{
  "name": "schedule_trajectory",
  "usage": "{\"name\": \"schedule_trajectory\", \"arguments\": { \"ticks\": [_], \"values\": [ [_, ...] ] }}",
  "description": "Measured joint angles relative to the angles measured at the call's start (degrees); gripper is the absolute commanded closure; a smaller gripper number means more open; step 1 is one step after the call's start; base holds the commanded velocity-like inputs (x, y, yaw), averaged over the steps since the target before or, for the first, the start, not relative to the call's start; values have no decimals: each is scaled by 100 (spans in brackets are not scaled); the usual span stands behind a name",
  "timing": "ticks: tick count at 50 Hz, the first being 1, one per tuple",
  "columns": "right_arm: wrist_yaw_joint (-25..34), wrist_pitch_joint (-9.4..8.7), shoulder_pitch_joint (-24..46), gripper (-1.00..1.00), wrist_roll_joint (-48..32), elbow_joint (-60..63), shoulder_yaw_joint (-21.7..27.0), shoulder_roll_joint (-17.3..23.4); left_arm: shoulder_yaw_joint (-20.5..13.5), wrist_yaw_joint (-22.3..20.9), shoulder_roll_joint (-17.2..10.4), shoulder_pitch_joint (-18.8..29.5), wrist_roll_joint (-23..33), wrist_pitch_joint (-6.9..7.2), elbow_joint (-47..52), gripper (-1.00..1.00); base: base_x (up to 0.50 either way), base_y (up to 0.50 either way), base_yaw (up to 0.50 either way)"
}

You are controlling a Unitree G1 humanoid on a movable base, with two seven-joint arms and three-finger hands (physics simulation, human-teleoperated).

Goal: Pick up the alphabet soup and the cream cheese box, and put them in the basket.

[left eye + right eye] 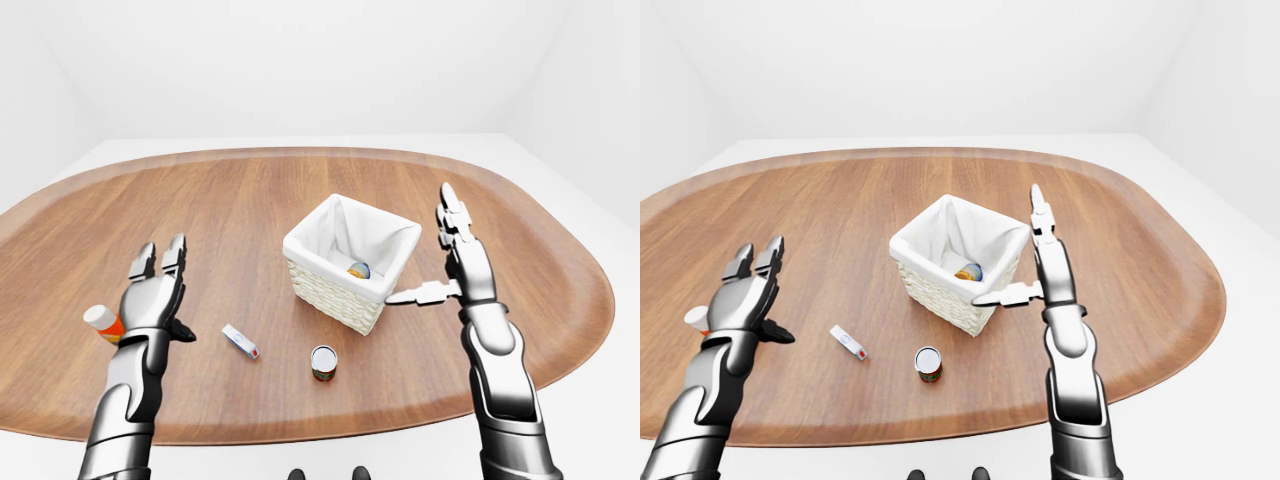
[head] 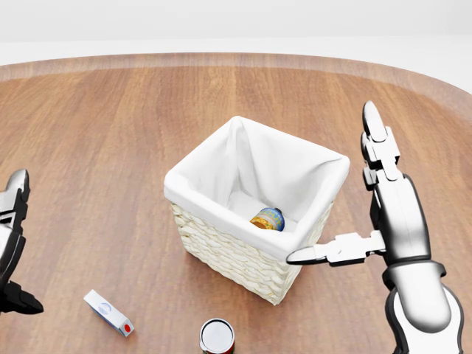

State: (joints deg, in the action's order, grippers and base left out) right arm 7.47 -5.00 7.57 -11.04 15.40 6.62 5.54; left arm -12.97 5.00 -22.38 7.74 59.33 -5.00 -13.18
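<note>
One basket (image 2: 221, 254), two cans (image 2: 217, 337)

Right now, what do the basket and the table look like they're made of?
The basket looks like pale woven wicker: its walls show rows of braided strands. It seems lined with white cloth that folds softly over the rim. The table looks like wood with a smooth satin finish, with brown grain streaks running across it.

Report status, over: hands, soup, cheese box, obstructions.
Both hands open, empty: left hand, right hand beside basket. Soup can inside basket. Cream cheese box on table. Nothing blocking it.
</note>
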Motion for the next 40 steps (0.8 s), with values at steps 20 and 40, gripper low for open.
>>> {"name": "schedule_trajectory", "arguments": {
  "ticks": [20, 40],
  "values": [
    [-50, 0, 62, -100, 343, 169, 191, 85, 474, 446, 184, -82, 960, 0, -263, -100, 0, 0, 0],
    [-106, 0, 177, -100, 943, 451, 465, 204, 974, 705, 508, 82, 1515, 0, -594, -100, 0, 0, 0]
  ]
}}
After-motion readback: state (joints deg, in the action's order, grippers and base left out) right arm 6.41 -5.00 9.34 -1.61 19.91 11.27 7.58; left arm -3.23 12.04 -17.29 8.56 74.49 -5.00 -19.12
